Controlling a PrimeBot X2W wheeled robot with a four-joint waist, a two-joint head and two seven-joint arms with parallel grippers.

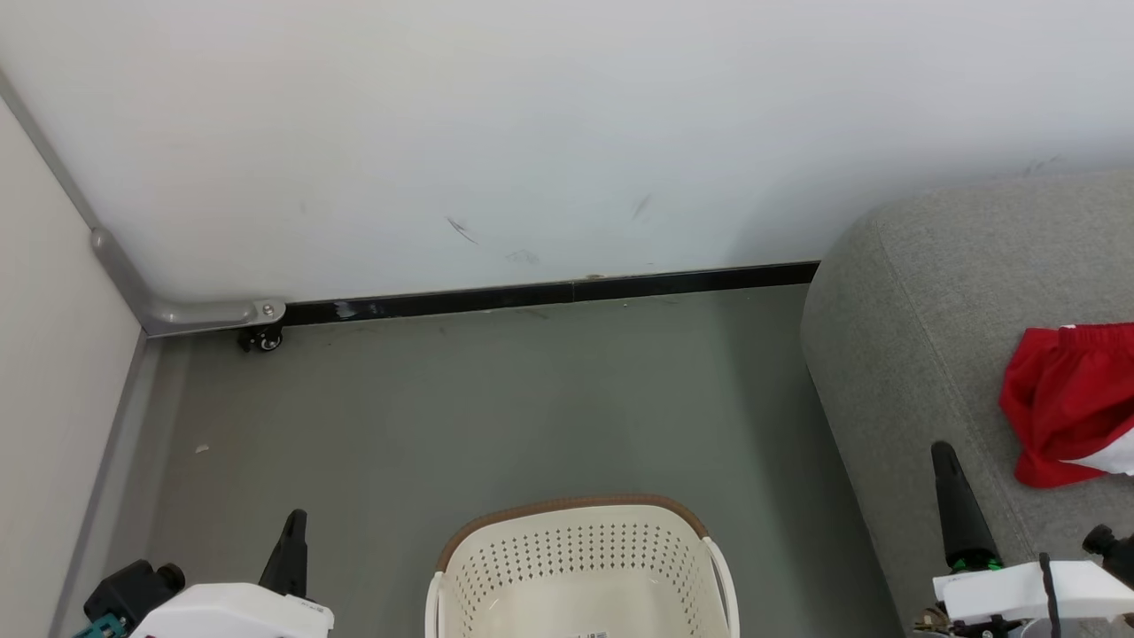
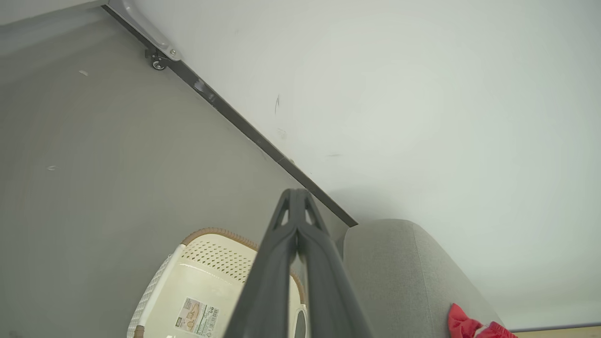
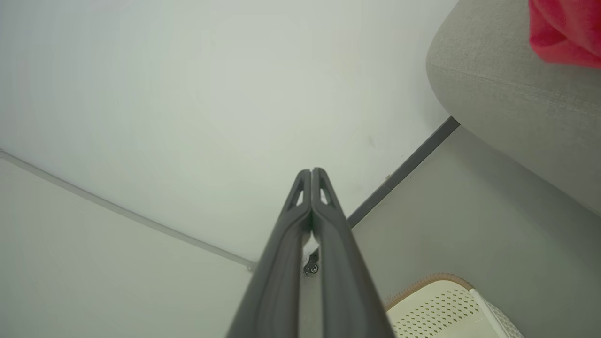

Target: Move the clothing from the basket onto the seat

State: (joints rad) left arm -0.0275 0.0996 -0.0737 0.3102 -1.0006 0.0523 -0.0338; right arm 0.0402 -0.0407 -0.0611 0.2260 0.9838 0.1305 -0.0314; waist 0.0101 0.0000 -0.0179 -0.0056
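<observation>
The clothing (image 1: 1067, 403) lies crumpled on the seat (image 1: 921, 310) at our right, a red heap with a white band at its lower edge, cut off by the head view's border. The seat, grey and round-edged, stands against the white wall (image 1: 532, 115) on a grey floor (image 1: 496, 399). The basket (image 1: 576, 549) sits upright on the floor near the seat's left side; its pale bottom shows, with a printed label (image 2: 197, 315) stuck to it. A black baseboard (image 1: 549, 292) runs along the wall's foot to a grey metal bracket (image 1: 195, 312) with a small caster (image 1: 263, 338) in the corner. Our left jaws are pressed together, left of the basket. Our right jaws, together too, hover over the seat's front, near the clothing but apart from it.
</observation>
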